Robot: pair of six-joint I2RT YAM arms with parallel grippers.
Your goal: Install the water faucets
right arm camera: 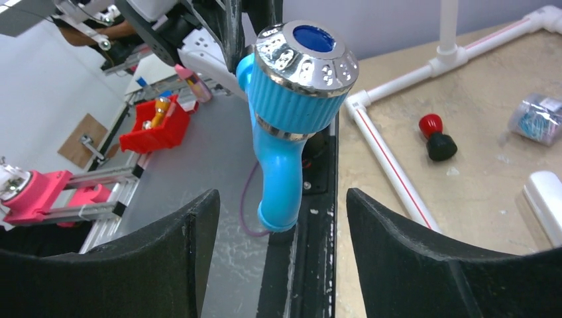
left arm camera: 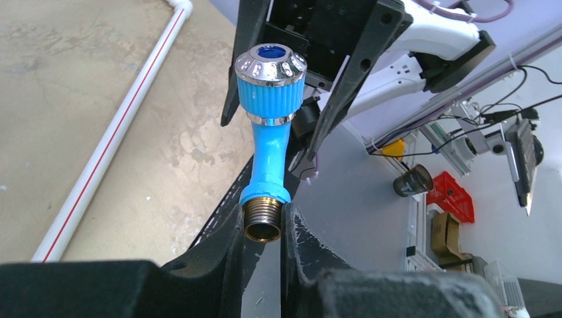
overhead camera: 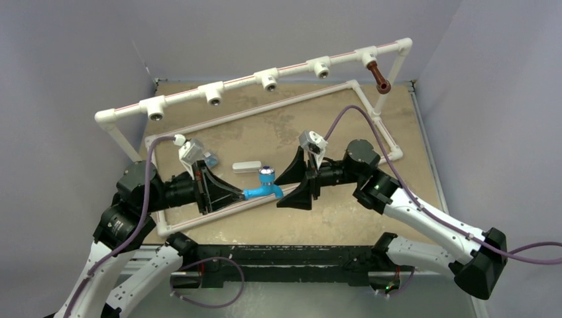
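Note:
A bright blue water faucet (overhead camera: 264,190) with a silvery knob is held above the table between the two arms. My left gripper (overhead camera: 242,194) is shut on its brass threaded end (left arm camera: 262,222), and the blue body (left arm camera: 268,142) stands away from the jaws. My right gripper (overhead camera: 286,187) is open, one finger on each side of the faucet's spout (right arm camera: 281,199) without touching it. The knob (right arm camera: 301,63) faces the right wrist camera. A dark brown faucet (overhead camera: 380,78) hangs from the far-right tee of the raised white pipe rail.
The white pipe rail (overhead camera: 238,83) carries several open tee fittings (overhead camera: 213,93). A white pipe frame (overhead camera: 391,142) lies flat on the tan board. A small white block (overhead camera: 246,166), a clear bag (right arm camera: 537,118) and a red-and-black cap (right arm camera: 434,136) lie on the board.

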